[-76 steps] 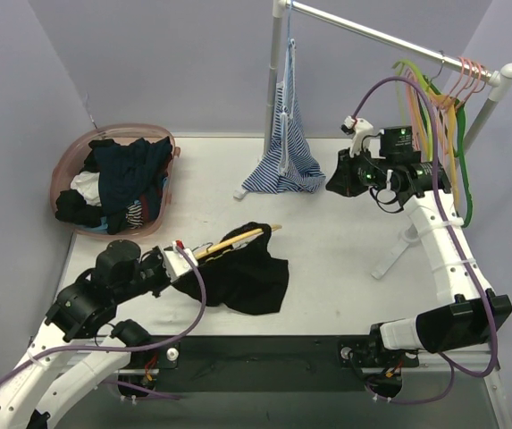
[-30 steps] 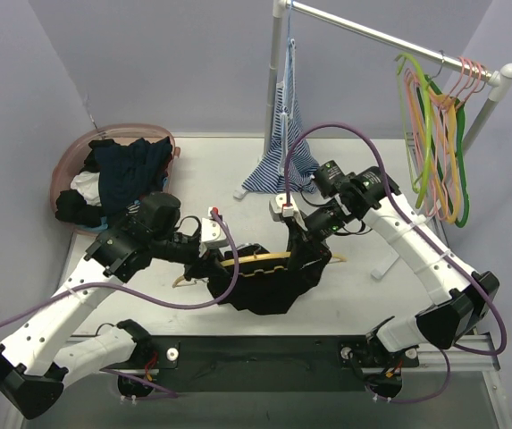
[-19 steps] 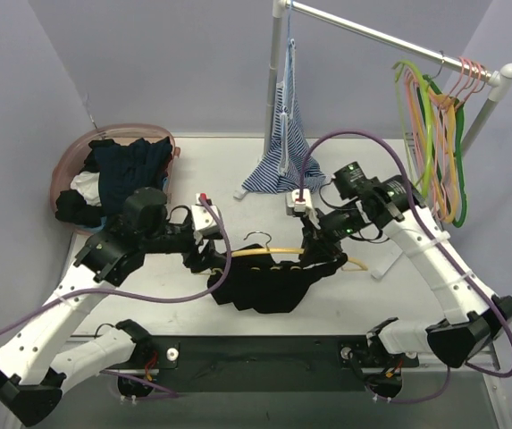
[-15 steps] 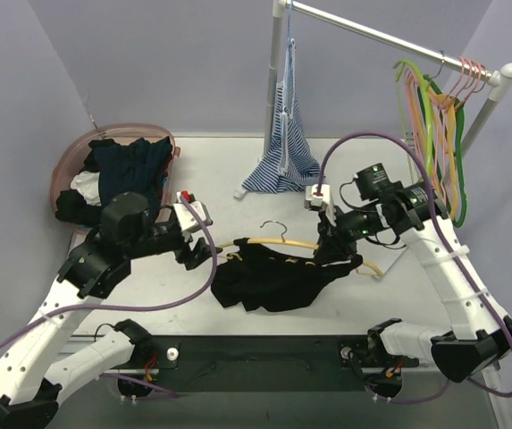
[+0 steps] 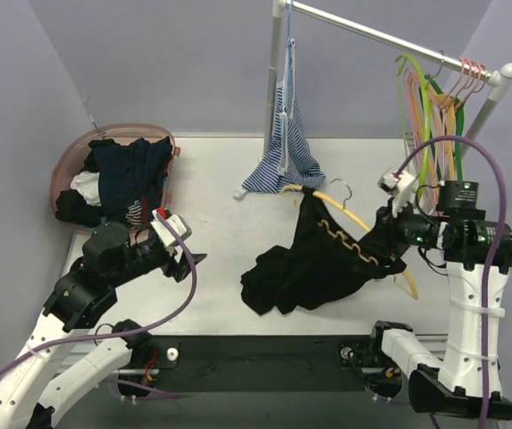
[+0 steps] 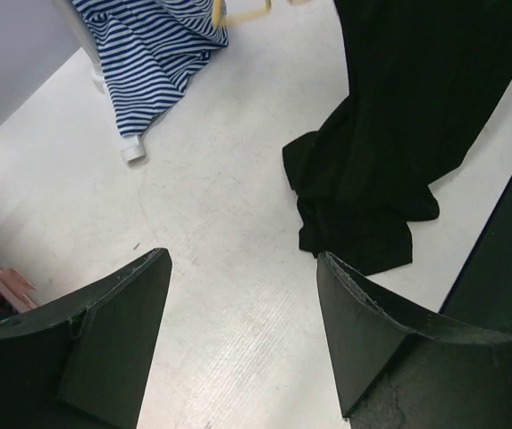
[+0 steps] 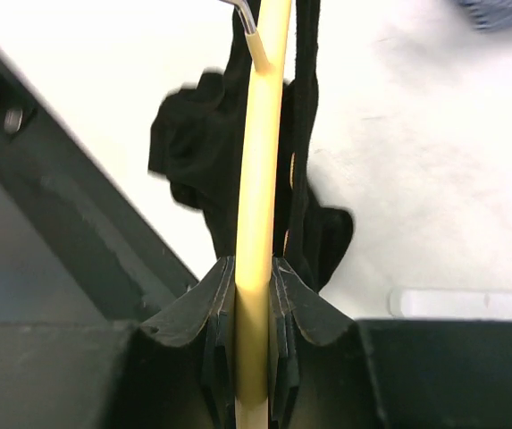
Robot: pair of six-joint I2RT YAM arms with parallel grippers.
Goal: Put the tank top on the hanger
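**Right end effector (image 7: pixel 252 268) holds the hanger up by one arm, top draped from it**

Its jaws are clamped on the yellow bar of the hanger (image 5: pixel 346 214), close to the hanger's right end. Gripping there looks deliberate. The hook and the far left shoulder stay free, and the top's (image 5: pixel 314 264) own weight pulls it down along the frame.

The hanger sits tilted at the right of the desk (image 5: pixel 229 192), with its hook and left shoulder high and its gripped end low. The black top hangs from that high shoulder and runs under the wavy lower bar toward the clamp. Its lower part is bunched on the desk, a little left of the arm. The wrist view shows dark fabric lying along one side of the bar. Whether both straps sit on the shoulders cannot be told.

At the near left, well apart from the top, the left end effector (image 6: pixel 242 268) has its jaws spread wide and holds nothing. From there it seems placed to watch the hem and stay clear of the lift.

My judgement is that the dressing step is nearly done. The slope could let the fabric slide toward the low end, so levelling the hanger looks wise before carrying it to the rail (image 5: pixel 372 36) at the far right.
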